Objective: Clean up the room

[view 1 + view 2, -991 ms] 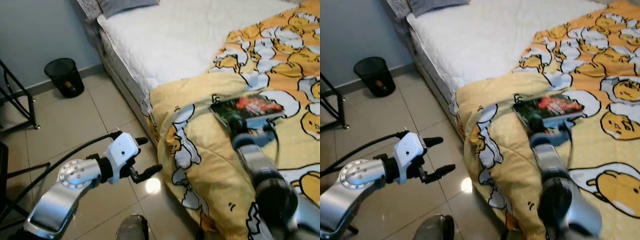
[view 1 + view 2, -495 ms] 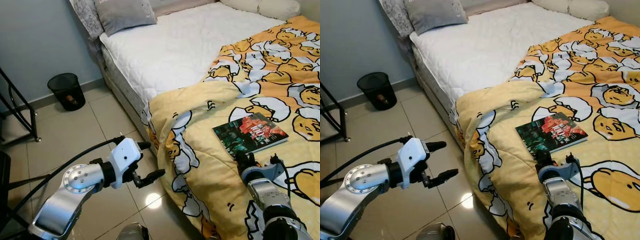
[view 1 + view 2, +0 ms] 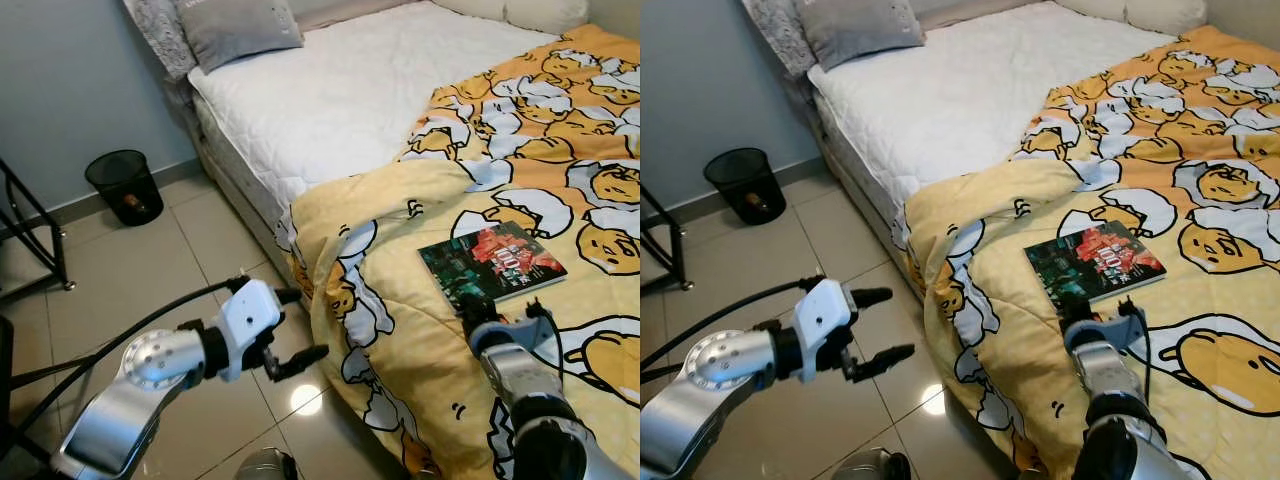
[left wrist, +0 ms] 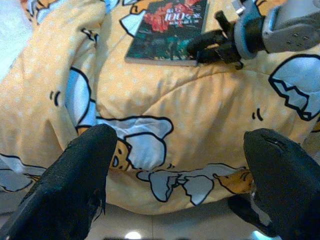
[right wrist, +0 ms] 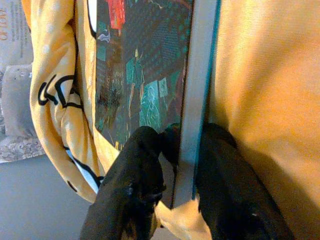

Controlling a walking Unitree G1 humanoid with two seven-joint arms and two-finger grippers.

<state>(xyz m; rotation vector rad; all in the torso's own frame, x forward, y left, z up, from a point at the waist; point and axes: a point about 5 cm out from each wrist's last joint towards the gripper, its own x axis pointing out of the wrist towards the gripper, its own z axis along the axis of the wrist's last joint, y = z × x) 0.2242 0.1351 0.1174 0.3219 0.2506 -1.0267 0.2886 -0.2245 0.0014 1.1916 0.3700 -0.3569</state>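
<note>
On the far left we see a black wastebasket (image 3: 125, 184) by the wall. Our left pincer (image 3: 293, 325) hovers over the floor tiles (image 3: 150, 270) beside the bed (image 3: 330, 90), its fingers spread and empty. Further right, the book (image 3: 490, 262) lies flat on the yellow duvet (image 3: 420, 340). Our right pincer (image 5: 182, 165) is pinching its near edge, one finger above the cover and one beneath. We judge the bite shallow: lifted quickly, the book could slip out, or snag the soft duvet.
</note>
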